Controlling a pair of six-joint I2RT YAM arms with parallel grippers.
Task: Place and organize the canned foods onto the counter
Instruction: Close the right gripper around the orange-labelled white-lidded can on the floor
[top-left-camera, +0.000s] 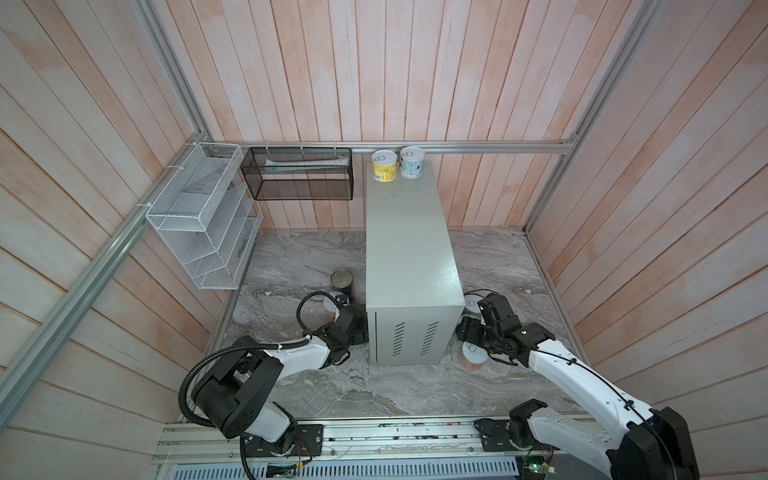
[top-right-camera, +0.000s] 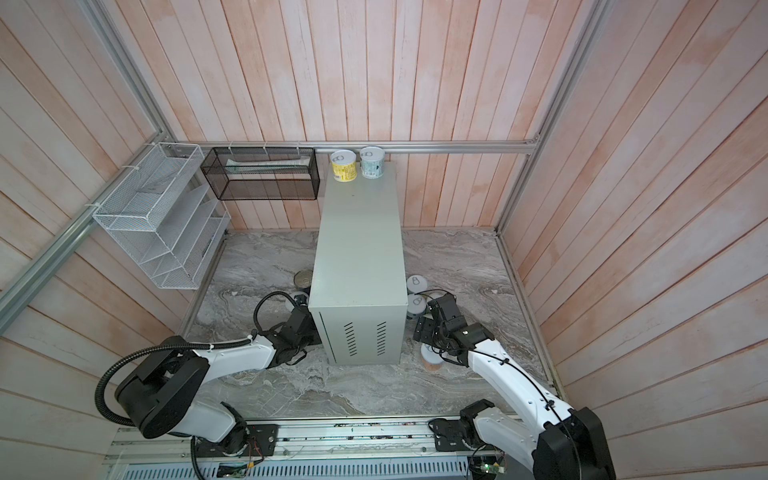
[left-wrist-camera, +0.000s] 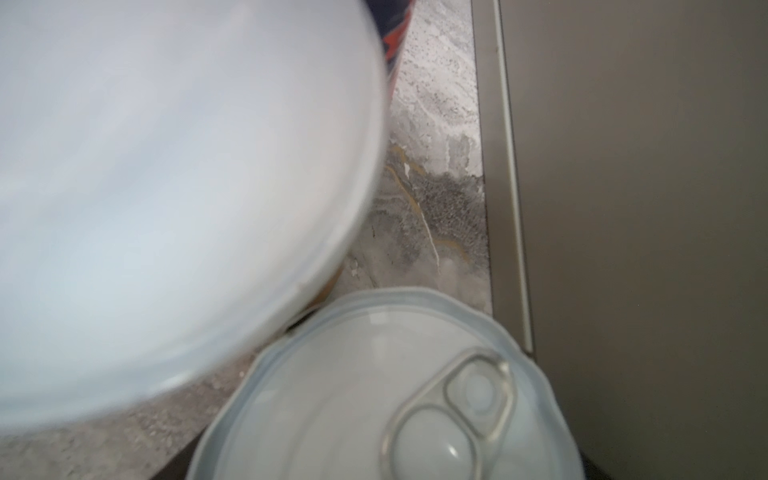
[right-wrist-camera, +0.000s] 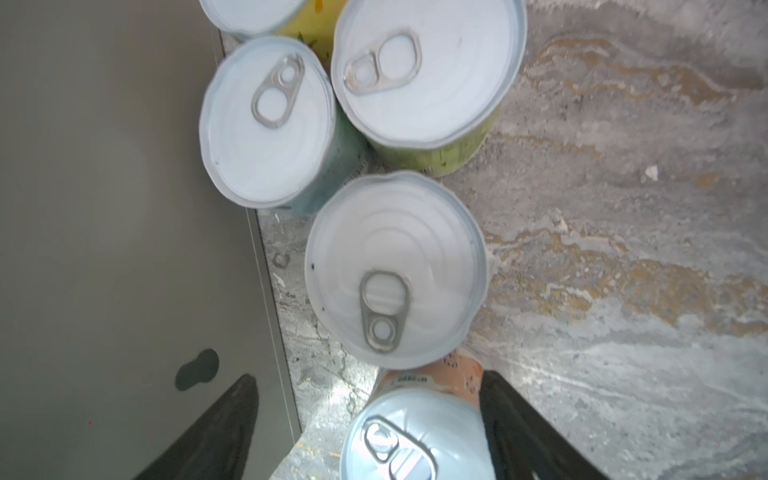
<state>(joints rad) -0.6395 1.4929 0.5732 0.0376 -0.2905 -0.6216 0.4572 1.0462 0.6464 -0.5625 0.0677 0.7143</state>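
Two tins are already up. A small yellow-labelled tin stands at the far left corner of the tall pale grey-green metal counter, and a small pale-blue-labelled tin is just beside it along the far edge. The other tins in view stand on the grey marble-patterned surface at the counter's foot, so I judge the job to be in its early part, with a pick-up in hand on both sides.

The right gripper is low by the counter's right wall, its dark fingers astride a small pink-labelled tin. One finger is at the label and the other stands clear of it, so the jaws are apart and nothing is held. Just beyond stand a silver-lidded tin, a teal-sided tin and a green-sided tin, close together.

The left gripper is low by the counter's left wall, near the taller dark-blue tin. Its wrist view shows a pull-tab lid close under the camera but no fingers — I cannot tell whether they are apart or gripping.

Next, the right jaws should close squarely on the pink tin and lift it straight up, clear of its neighbours and the counter's top edge. It then goes in line with the two at the far edge without knocking them.
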